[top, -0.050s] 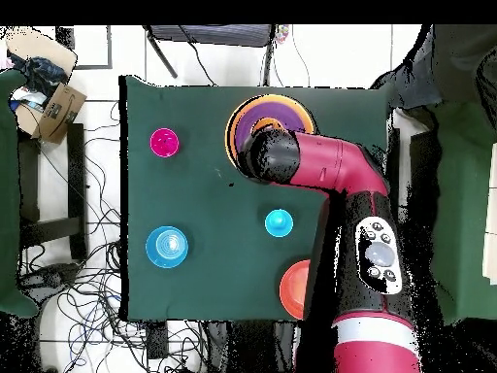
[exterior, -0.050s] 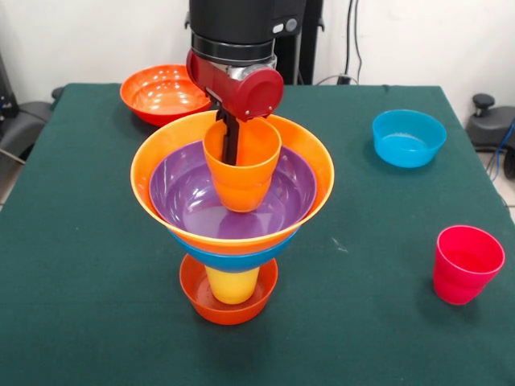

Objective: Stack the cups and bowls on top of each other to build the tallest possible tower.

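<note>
Lowest in the front view, a small red-orange bowl (exterior, -0.050s: 228,298) carries the tower (exterior, -0.050s: 232,211): yellow cup (exterior, -0.050s: 232,285), blue bowl (exterior, -0.050s: 233,259), wide orange bowl (exterior, -0.050s: 232,178), purple bowl (exterior, -0.050s: 232,193). At frame centre the gripper (exterior, -0.050s: 230,138) grasps the orange cup (exterior, -0.050s: 241,165), one finger inside its rim. Releasing well likely means centring it and seating it gently. From overhead, green cloth (top, -0.050s: 214,175) covers the table, cables trail at left, and the arm (top, -0.050s: 335,175) masks the tower at upper centre.

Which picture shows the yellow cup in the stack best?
The front view: the yellow cup stands in the small red-orange bowl, under the blue bowl. In the overhead view the tower and arm hide it.
</note>
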Robot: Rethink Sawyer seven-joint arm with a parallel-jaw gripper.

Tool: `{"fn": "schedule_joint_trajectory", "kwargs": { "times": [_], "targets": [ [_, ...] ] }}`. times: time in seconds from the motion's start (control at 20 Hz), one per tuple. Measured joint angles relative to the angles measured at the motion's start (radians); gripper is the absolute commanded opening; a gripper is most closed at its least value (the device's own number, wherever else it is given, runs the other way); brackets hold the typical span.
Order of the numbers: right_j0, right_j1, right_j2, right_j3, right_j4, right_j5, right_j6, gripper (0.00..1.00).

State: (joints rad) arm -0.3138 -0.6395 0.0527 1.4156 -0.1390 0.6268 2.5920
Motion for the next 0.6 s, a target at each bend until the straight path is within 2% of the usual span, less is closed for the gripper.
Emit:
{"fn": "schedule_joint_trajectory", "kwargs": {
  "times": [0.6],
  "targets": [
    [-0.032,0.001,0.0,0.0,0.0,-0.031,0.0,0.0]
  ]
}}
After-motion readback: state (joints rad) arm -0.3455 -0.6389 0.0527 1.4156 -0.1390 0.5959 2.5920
